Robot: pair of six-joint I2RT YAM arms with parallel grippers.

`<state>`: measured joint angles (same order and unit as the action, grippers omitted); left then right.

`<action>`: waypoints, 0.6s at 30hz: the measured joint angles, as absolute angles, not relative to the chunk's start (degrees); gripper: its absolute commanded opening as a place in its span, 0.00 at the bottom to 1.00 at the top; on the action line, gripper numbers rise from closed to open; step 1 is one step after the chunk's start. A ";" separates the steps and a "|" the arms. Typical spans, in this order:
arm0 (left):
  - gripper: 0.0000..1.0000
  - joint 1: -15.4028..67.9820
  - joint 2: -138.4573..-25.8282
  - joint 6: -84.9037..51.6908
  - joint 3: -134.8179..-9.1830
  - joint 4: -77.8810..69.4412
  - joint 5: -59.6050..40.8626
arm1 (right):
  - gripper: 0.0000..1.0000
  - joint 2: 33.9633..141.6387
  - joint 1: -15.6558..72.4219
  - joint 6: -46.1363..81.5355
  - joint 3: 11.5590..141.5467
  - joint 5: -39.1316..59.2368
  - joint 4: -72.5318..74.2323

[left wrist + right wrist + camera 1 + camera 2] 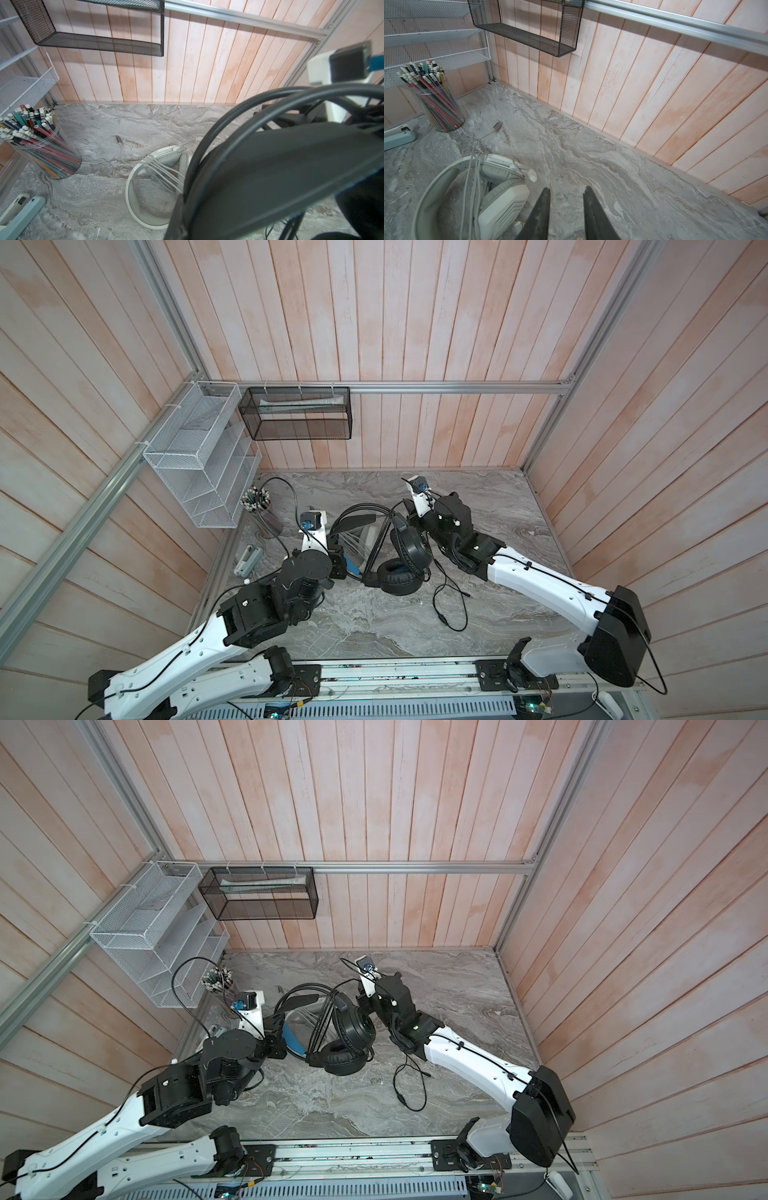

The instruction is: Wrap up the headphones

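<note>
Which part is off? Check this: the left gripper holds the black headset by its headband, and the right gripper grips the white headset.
The right gripper grips nothing: the right wrist view shows its jaws apart over bare table, beside the white headset. The rest stands.

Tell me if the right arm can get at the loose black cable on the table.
Probably yes. The black cable lies uncovered on the table beside that arm's forearm, and the right gripper shows open, empty fingers. It would need to draw back from the black headphones first.
</note>
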<state>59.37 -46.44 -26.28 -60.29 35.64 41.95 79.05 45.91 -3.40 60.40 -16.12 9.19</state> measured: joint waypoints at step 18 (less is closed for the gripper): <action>0.00 59.37 -47.31 -28.95 -68.51 33.63 37.76 | 0.27 78.85 45.58 5.85 47.68 -4.43 21.91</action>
